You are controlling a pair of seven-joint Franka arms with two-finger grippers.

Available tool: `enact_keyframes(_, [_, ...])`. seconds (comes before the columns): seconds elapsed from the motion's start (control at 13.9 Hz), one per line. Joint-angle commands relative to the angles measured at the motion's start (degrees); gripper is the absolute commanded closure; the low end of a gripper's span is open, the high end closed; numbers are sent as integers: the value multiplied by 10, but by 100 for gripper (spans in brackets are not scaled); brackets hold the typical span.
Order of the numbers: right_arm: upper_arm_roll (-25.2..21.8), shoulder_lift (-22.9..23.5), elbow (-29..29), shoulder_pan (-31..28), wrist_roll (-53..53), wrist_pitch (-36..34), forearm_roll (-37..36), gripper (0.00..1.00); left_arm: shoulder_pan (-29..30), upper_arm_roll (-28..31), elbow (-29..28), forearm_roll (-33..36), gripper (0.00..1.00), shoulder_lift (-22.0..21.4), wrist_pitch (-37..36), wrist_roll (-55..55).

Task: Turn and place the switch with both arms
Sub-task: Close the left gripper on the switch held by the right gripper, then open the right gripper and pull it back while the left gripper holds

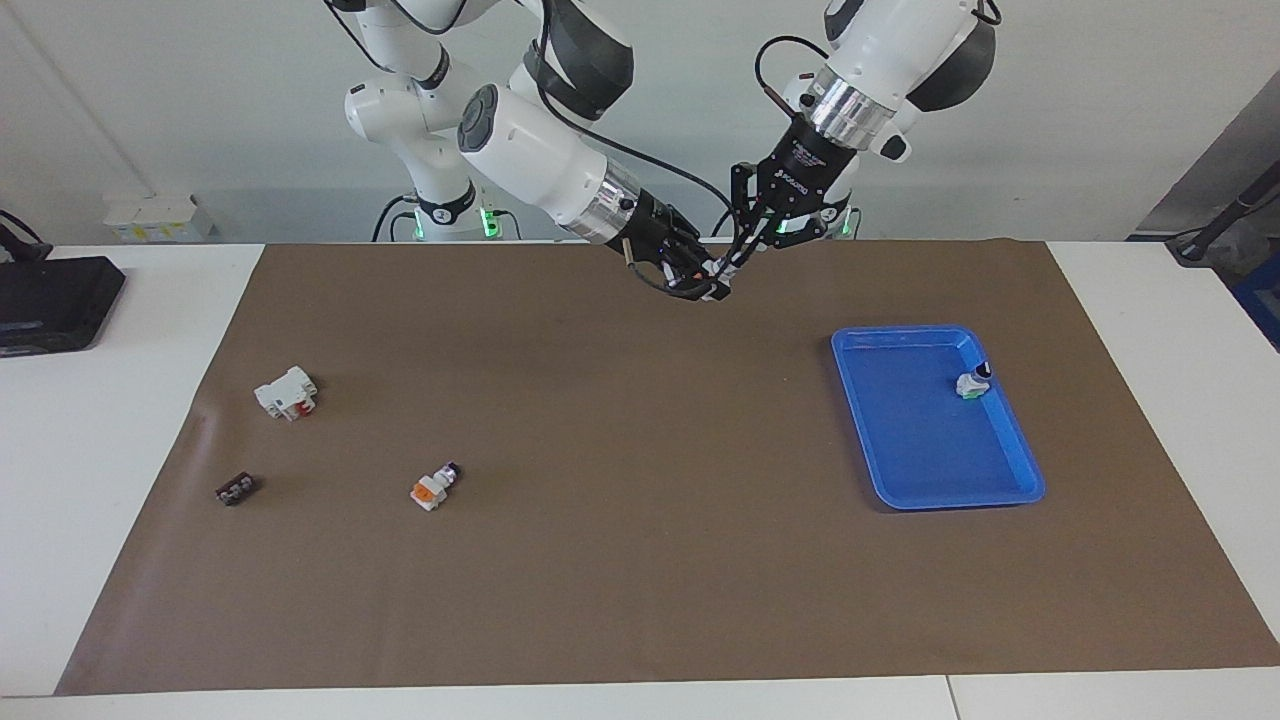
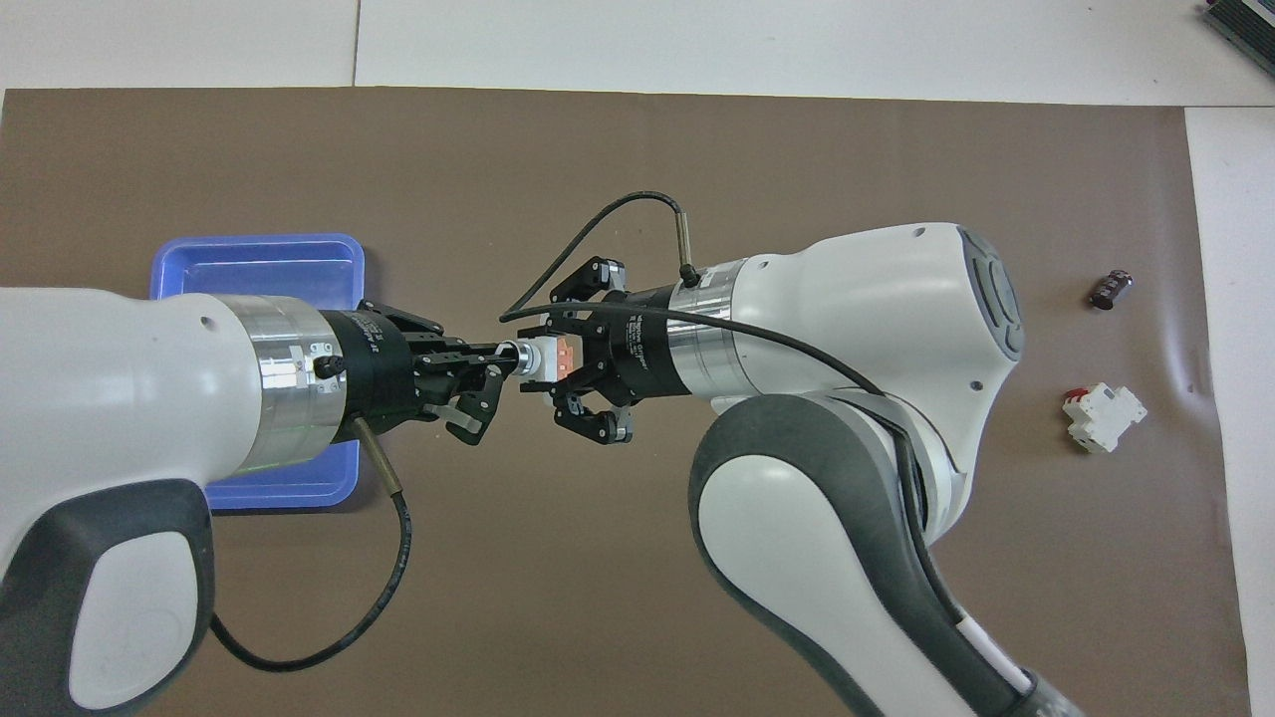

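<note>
A robotics lab: two white robot arms (image 1: 540,150) over a paper-covered surface (image 1: 640,560) against bare walls.

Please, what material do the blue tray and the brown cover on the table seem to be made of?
The blue tray looks like moulded plastic with a glossy finish: one even colour, rounded corners, a raised rim and light reflections on its floor. The brown cover looks like matte paper or thin card: it gives only a faint shine, lies flat with straight cut edges, and shows a small crease near the white block with red part. Neither is certain.
</note>
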Motion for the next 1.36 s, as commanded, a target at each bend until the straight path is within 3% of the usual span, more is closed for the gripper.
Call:
enact_keyframes(0.0, [1, -19, -2, -7, 16, -22, -4, 100, 14, 5, -23, 56, 100, -5, 34, -42])
enact_keyframes(0.22, [1, -20, -3, -7, 16, -22, -4, 97, 17, 5, -24, 56, 100, -5, 34, -16])
enact_keyframes(0.29, [1, -21, -3, -6, 15, -23, -6, 2, 17, 5, -25, 56, 100, -5, 35, -11])
enact_keyframes(0.79, [2, -25, -3, -6, 15, -32, -18, 0, 20, 6, -37, 63, 100, -8, 37, 40])
enact_keyframes(0.93, [1, -32, -3, -7, 10, -51, -28, 0, 52, 5, -39, 65, 100, -8, 44, 79])
enact_keyframes(1.29, [2, -79, -4, -6, -53, -166, -156, 0, 110, 7, -56, 68, 100, -9, 49, 249])
